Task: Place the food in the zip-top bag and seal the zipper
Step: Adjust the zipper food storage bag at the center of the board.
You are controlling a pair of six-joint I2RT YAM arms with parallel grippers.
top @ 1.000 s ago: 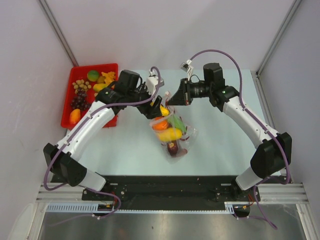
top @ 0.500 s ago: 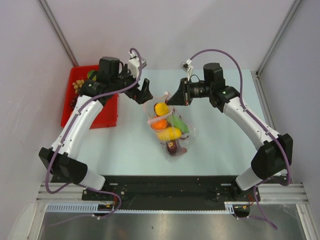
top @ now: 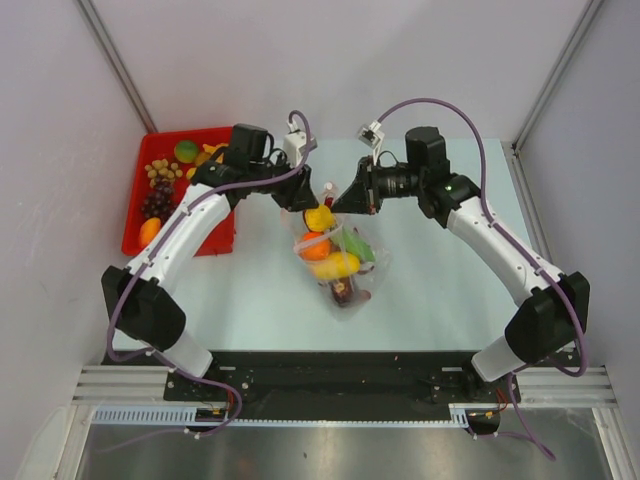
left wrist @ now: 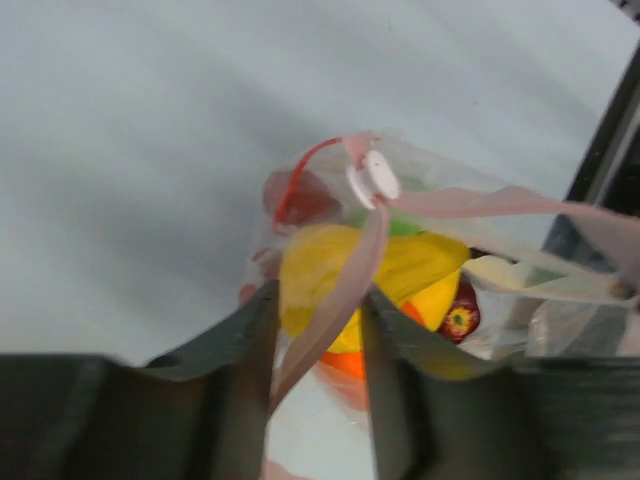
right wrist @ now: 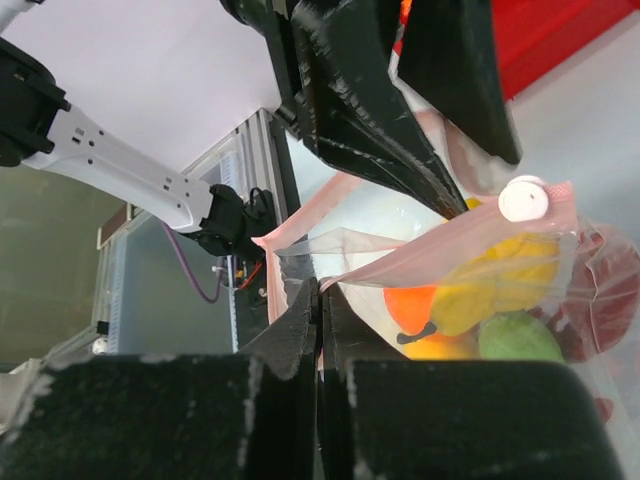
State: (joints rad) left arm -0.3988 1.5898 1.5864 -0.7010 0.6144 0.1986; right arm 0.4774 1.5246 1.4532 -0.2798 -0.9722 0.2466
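Back from the red rectangular tray (top: 132, 215) at upper left, the left gripper (left wrist: 320, 292) has swung to the mouth of the clear red-dotted zip-top bag (top: 372, 268) at mid-frame, jaws slightly apart astride its thin pink-red zipper strip (left wrist: 450, 203). Opposite, the right gripper (right wrist: 320, 292) pinches the bag's rim tight. Glossy toy fruits (top: 338, 266) sit inside. Best, I'd say: clamp squarely on the strip, then slide along while the right keeps it taut.

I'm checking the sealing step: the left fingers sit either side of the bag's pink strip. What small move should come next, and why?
Probably close the left gripper on the zipper. Its jaws stand open with the strip running between them, just short of the white slider, while the right gripper is shut on the zip-top bag at its mouth edge.
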